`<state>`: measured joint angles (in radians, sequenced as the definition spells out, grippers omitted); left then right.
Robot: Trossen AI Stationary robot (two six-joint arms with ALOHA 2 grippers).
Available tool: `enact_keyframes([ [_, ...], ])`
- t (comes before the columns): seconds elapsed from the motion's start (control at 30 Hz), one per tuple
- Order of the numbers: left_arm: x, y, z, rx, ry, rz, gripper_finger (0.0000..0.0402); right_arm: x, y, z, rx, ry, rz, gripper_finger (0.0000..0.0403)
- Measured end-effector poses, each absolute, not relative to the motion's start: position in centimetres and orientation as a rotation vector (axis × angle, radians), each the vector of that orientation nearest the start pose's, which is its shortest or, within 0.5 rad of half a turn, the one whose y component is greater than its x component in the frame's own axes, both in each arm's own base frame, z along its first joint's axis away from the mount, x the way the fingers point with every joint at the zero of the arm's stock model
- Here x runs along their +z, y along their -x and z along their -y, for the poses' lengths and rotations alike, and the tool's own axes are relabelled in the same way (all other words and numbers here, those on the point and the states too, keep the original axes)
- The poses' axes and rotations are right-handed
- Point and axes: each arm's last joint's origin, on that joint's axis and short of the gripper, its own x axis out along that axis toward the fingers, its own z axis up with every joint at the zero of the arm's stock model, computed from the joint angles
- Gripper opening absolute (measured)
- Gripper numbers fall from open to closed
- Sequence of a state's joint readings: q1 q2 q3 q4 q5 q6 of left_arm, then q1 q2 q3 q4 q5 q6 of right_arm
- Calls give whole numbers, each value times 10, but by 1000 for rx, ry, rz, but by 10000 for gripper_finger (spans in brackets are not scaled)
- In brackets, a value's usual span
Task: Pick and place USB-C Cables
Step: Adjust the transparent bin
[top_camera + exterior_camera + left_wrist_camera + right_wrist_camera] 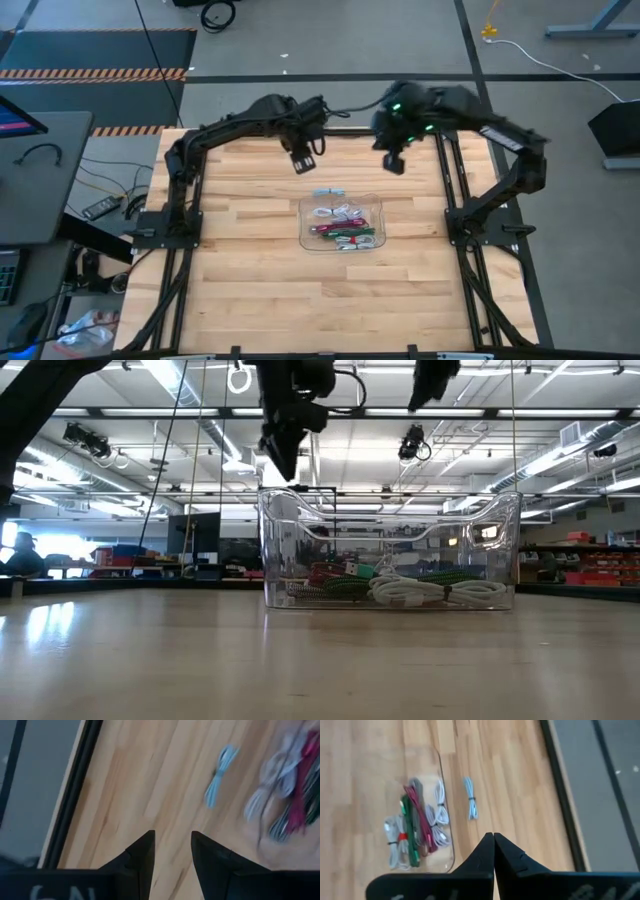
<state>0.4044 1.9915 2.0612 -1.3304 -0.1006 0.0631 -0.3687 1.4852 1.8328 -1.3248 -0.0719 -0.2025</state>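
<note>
Lying on pale wood planks: clear rounded tray [303,222] holding coiled cables [343,228]; left pincer [303,163] spread, right pincer [394,163] pressed together.

— Where are the USB-C cables [342,228]?
— Most lie bundled together in the clear tray [304,232]: white, dark red and green coils.
— Any outside?
— One pale blue cable [326,192] lies flat on the counter [240,270], just beside the tray.
</note>
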Motion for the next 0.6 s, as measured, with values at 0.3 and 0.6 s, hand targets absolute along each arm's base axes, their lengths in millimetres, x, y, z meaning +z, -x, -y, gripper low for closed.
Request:
enact_keyframes([
  [0.3,329,-337,-175,529,121,-1469,132,315,-270,100,-161,-107,-1131,2],
  [0.6,328,-321,-199,567,159,-1499,132,270,-274,70,-65,-124,-1209,1],
])
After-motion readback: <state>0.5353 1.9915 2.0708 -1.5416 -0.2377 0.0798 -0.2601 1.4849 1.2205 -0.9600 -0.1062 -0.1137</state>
